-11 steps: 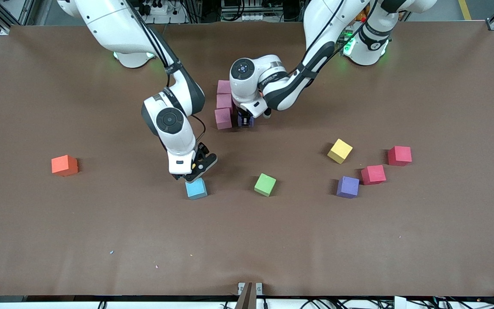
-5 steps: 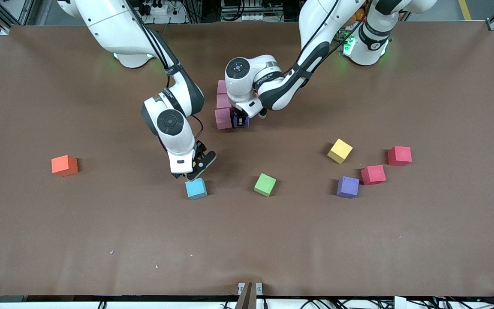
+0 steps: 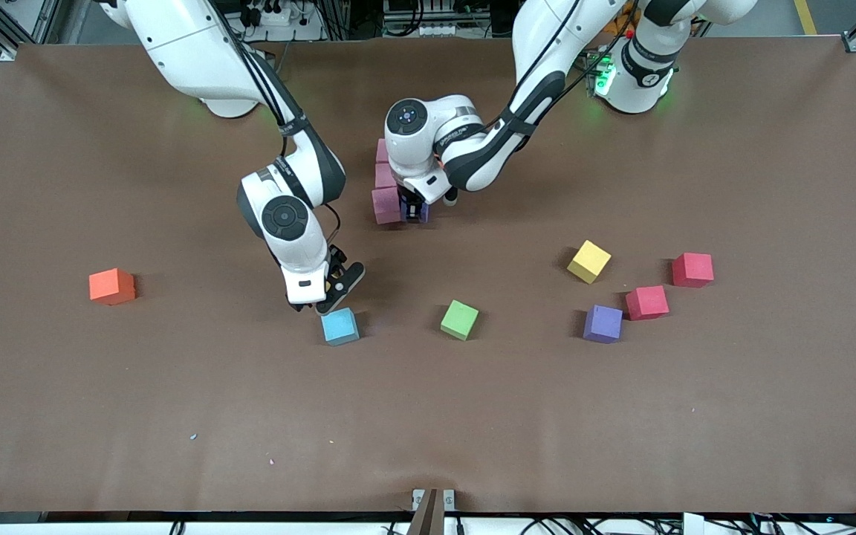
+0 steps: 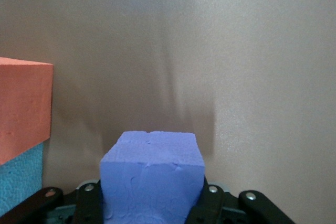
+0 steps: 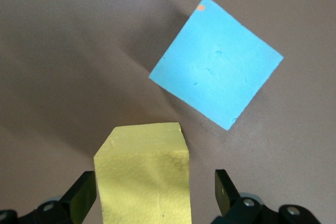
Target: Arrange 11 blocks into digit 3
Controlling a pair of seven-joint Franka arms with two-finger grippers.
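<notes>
Three pink blocks (image 3: 386, 177) form a column mid-table, the start of the digit 3. My left gripper (image 3: 414, 209) is shut on a purple block (image 4: 152, 174), low beside the pink block (image 3: 387, 206) nearest the front camera. A salmon-pink block (image 4: 23, 106) and a blue one (image 4: 18, 182) show close by in the left wrist view. My right gripper (image 3: 326, 297) hangs open by the blue block (image 3: 339, 327). A yellow block (image 5: 142, 174) sits between its fingers, with a gap at one finger (image 5: 224, 182). The orange (image 3: 111, 286), green (image 3: 459, 319), yellow (image 3: 589, 261) and purple (image 3: 602, 324) blocks lie loose.
Two red cubes (image 3: 692, 269) (image 3: 647, 302) lie near the loose purple block, toward the left arm's end. Bare brown table stretches between the loose blocks and the front edge.
The left gripper carried its purple block closer to the pink column. The right gripper drifted a little away from the blue block, toward the right arm's end.
</notes>
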